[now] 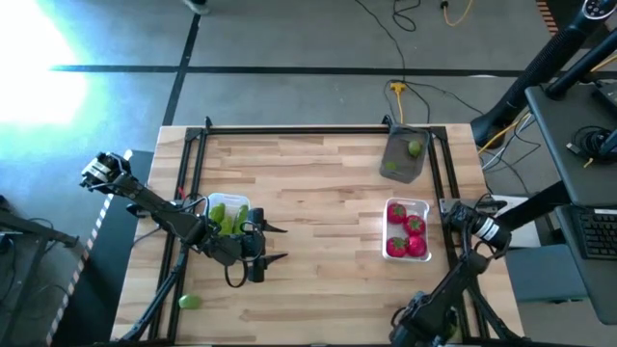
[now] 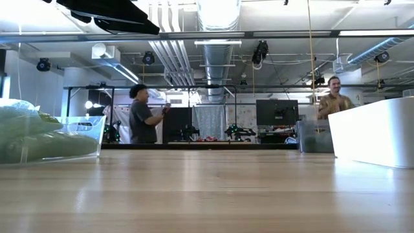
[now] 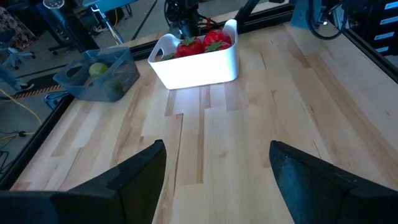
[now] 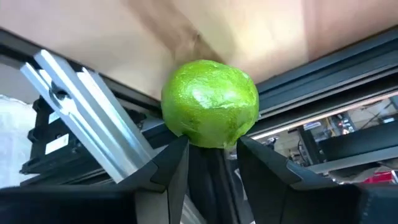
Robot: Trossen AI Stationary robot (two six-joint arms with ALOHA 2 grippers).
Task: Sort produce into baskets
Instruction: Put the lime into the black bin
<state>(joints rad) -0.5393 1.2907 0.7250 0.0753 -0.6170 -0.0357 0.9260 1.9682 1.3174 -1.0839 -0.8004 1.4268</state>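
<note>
My right gripper is shut on a green lime at the table's right edge, beside the metal rail; in the high view the gripper hides the lime. My left gripper is open and empty over the wood, just right of the clear basket of cucumbers. A white basket holds red tomatoes. A grey basket at the far right holds limes. One more lime lies on the table at the near left. My right gripper pinches the lime between its two fingers, which meet the lime's lower sides only at their free ends. The lime stands out beyond the fingertips and looks clear of the table and rail.
Black frame rails run along the table's left, right and far edges. The left wrist view shows bare wood between my left gripper and the tomato basket. People stand in the room behind the table.
</note>
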